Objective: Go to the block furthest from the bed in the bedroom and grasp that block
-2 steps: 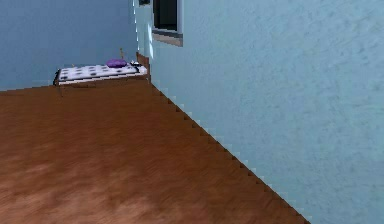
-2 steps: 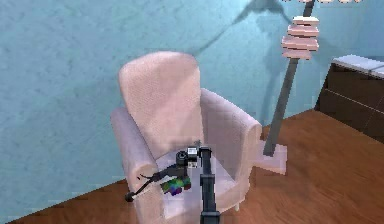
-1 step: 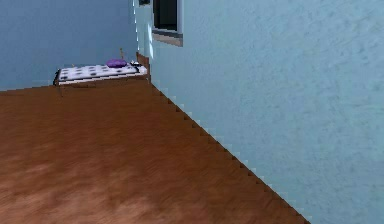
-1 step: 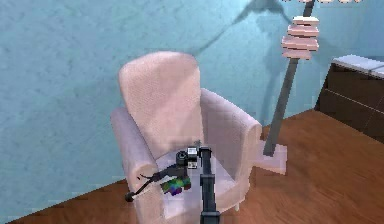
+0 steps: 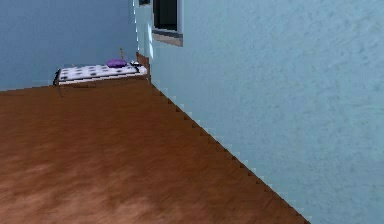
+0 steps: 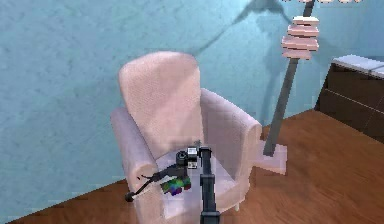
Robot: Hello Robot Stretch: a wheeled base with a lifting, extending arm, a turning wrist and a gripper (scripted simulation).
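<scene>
arm side view:
- pale pink armchair (image 6: 170, 95), backed against a blue wall (image 6: 60, 60), standing on brown wood floor (image 6: 330, 170).
- dark arm bar (image 6: 207, 195), rising from the near edge in front of the armchair's seat, ending in two small white marker squares.
- gripper (image 6: 152, 184), just left of the bar's far end, thin fingers angled left along the seat front.
- small green and purple thing (image 6: 177, 185), possibly the block, at the gripper and against the seat's front edge; over, beside or touching: cannot tell.
- jaw state: cannot tell. anything held: cannot tell, with seat cushion directly behind.
- floor lamp (image 6: 284, 100), right of the armchair, grey pole on a square base, pale stacked shades at top.
- dark dresser (image 6: 350, 95), far right.

forward view:
- low bed (image 5: 92, 73) with dotted cover, far left, against the far wall.
- purple item (image 5: 117, 63) lying on the bed.
- window (image 5: 167, 18), top centre.
- pale side wall (image 5: 290, 90), along the right.
</scene>
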